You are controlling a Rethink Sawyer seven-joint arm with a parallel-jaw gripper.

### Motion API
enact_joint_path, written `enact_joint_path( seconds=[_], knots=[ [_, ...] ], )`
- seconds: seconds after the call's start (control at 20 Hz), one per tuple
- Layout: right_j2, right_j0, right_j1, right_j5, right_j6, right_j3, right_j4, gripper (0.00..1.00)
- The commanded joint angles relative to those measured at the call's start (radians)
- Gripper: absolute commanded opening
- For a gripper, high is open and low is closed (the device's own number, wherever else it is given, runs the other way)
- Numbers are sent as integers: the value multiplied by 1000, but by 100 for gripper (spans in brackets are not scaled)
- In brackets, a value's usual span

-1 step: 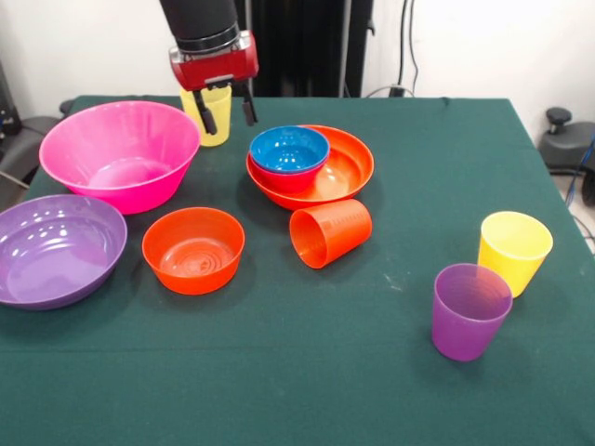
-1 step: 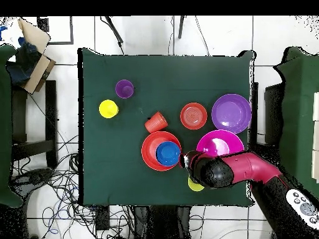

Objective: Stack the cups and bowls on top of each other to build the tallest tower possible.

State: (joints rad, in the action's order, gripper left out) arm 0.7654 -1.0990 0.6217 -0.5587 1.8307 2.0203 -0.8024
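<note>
Yellow cup half behind claw

green tablecloth | cardboard box off-table | floor cables | robot arm buttons

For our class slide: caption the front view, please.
Sawyer gripper hovers in front of a yellow cup beside the big pink bowl.
</note>
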Motion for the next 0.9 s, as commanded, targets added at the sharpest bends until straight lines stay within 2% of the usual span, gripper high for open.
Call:
enact_joint_path(
  seconds=[0.05, 0.3, 0.9],
  knots=[
    [13, 53, -34, -13, -103, 33, -22, 100],
    [-5, 76, -50, 24, -62, 47, -41, 100],
    [-61, 131, -106, 92, -14, 15, -92, 100]
  ],
)
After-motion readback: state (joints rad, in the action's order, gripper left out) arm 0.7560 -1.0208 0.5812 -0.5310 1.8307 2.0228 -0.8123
